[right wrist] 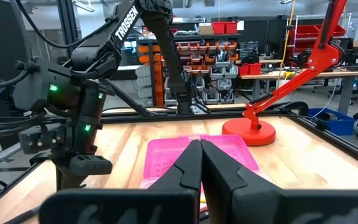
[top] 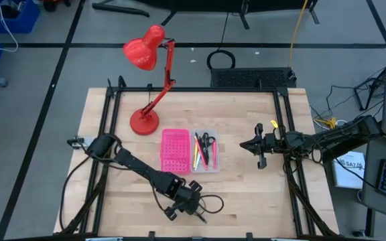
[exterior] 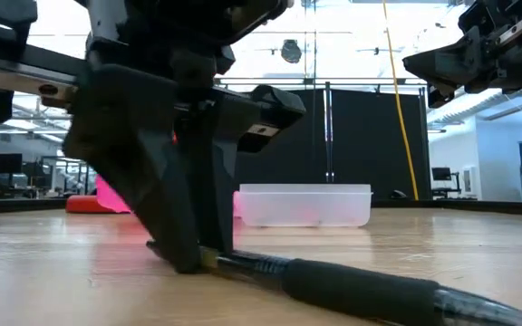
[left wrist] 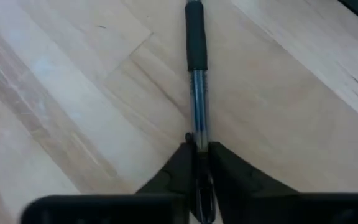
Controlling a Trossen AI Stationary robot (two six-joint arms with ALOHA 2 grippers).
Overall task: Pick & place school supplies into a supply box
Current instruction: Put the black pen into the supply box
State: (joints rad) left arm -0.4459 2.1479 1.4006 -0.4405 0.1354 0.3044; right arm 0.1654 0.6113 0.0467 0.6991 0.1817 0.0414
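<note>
- the left gripper is working down near the front edge of the table, its fingers closing on a dark-gripped pen that is lying flat on the wood.
- judgement: the grip is sitting at one end of the pen, so the lift is needing to go straight up and slowly, keeping the long free end from swinging.
- the supply box is sitting at the table's middle, already holding scissors and several pens; the pen is lying well apart from it.
- the pink tray is lying just beside the box, and the red lamp is standing toward the back left corner; only the tray is bordering the approach.
- the right gripper is waiting closed and empty near the right edge.
</note>
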